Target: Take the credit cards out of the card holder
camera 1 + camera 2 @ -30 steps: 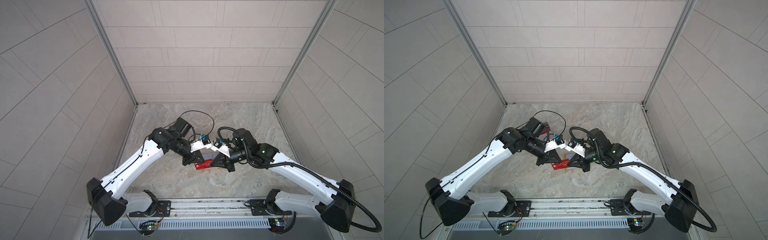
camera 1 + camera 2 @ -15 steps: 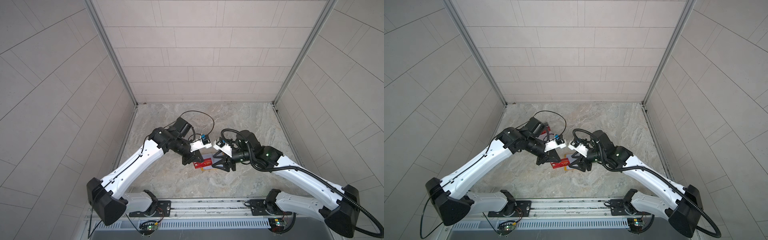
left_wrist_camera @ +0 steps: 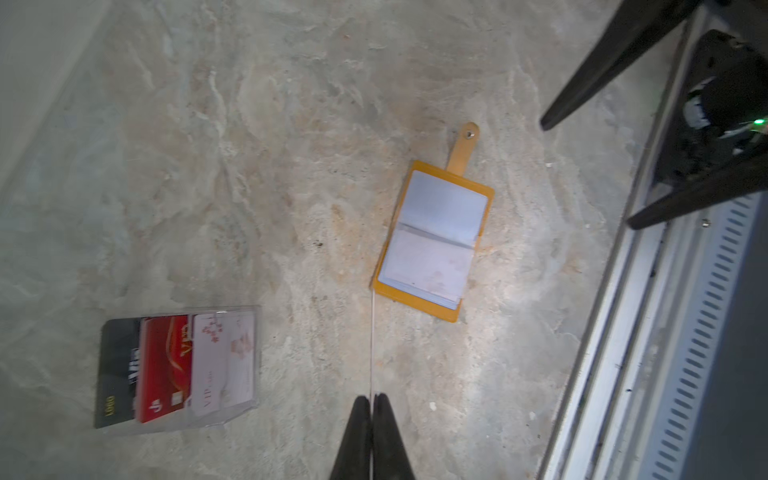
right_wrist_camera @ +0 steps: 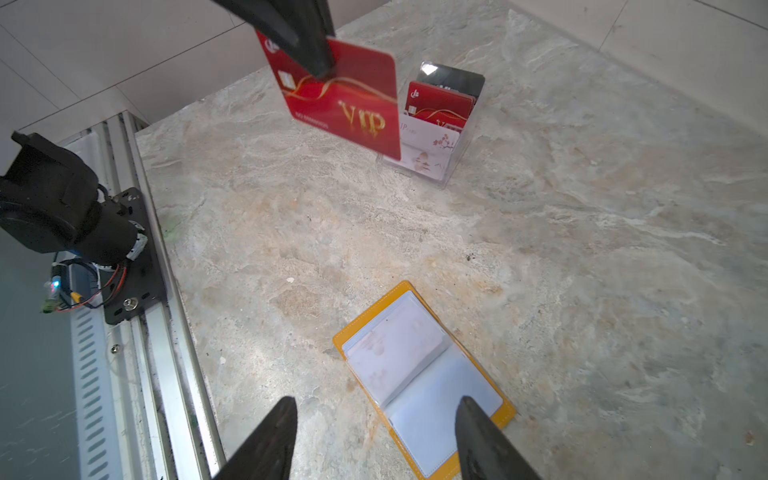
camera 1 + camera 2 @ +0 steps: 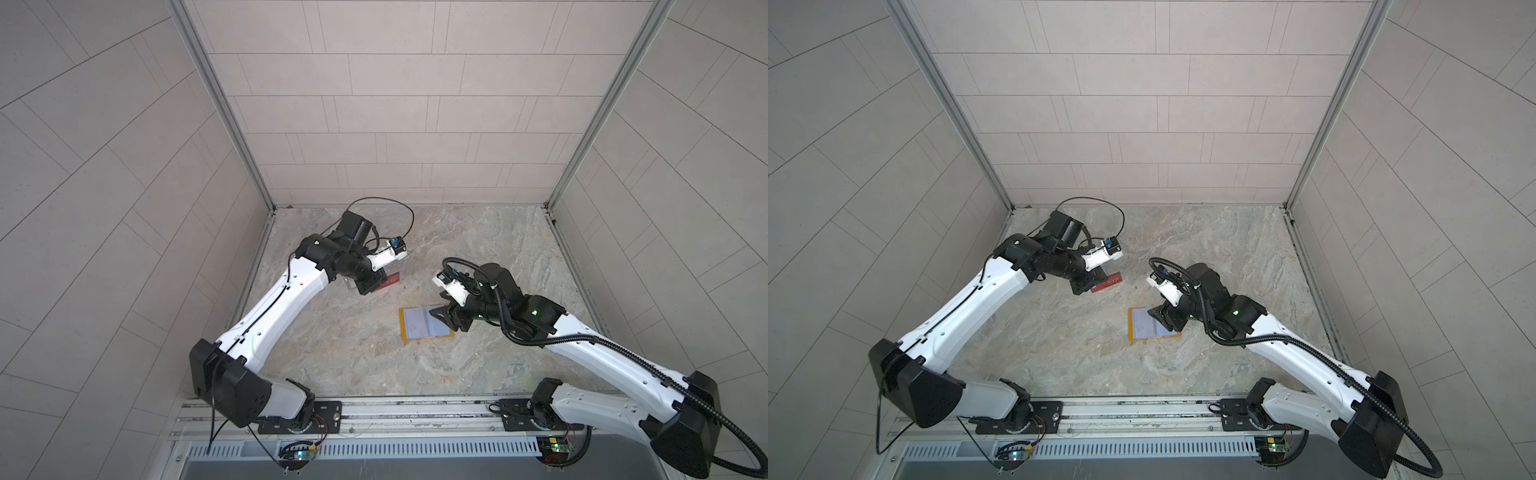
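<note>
— Red credit card point(image 4: 345, 104): where?
— Clamped in my left fingers point(image 4: 320, 66), arm raised near the acrylic box point(image 4: 453, 162). My right fingers point(image 5: 439, 316) apart, above the open card holder point(image 4: 419, 382) flat on the surface point(image 5: 374, 353).

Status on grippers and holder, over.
Left gripper shut on red card, aloft. Right gripper open above card holder. Holder lies open, no red in facing sleeves. Clear box stands apart.

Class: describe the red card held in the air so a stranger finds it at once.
Over the marble table, near the clear box of cards, the left gripper pinches a red card with gold "Vip" lettering. Unlike the boxed red card, it hangs in the air.
</note>
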{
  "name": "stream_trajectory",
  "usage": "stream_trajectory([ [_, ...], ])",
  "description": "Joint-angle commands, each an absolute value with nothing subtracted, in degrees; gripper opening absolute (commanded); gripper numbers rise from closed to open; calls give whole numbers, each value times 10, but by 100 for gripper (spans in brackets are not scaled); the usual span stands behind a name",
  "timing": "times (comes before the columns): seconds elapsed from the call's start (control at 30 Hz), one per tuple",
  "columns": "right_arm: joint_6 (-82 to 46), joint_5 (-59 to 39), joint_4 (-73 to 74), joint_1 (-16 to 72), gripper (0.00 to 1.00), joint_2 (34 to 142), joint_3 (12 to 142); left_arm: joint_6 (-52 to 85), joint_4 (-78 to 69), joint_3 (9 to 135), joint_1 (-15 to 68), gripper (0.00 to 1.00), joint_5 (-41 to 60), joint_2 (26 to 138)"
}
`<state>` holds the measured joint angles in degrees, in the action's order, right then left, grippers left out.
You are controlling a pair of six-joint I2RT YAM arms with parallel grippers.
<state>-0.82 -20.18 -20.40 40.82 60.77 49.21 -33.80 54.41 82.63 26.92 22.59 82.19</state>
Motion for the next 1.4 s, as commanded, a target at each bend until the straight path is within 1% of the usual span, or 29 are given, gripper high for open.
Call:
stream_trajectory([
  [0.0,-15,-164,-196,408,63,596,483,-403,529,840,257,0,164,839],
  [0.17,-25,-132,-205,408,63,577,471,-418,477,831,197,0,165,854],
  [0.37,-33,-126,-203,408,63,556,458,-445,404,804,139,0,164,895],
  [0.53,-36,-120,-207,408,63,552,458,-482,375,808,102,0,207,948],
  [0.63,-42,-116,-201,408,63,545,454,-513,388,825,84,0,220,977],
  [0.73,-45,-114,-197,409,63,539,452,-530,436,871,77,0,229,1020],
  [0.8,-46,-112,-197,408,63,538,451,-533,438,881,76,0,226,1037],
  [0.9,-47,-110,-197,408,62,536,452,-538,435,893,75,0,251,1062],
  [1.07,-48,-107,-198,408,62,532,450,-546,477,939,74,0,253,1111],
  [1.37,-49,-105,-191,408,61,527,443,-544,469,928,72,0,238,1128],
])
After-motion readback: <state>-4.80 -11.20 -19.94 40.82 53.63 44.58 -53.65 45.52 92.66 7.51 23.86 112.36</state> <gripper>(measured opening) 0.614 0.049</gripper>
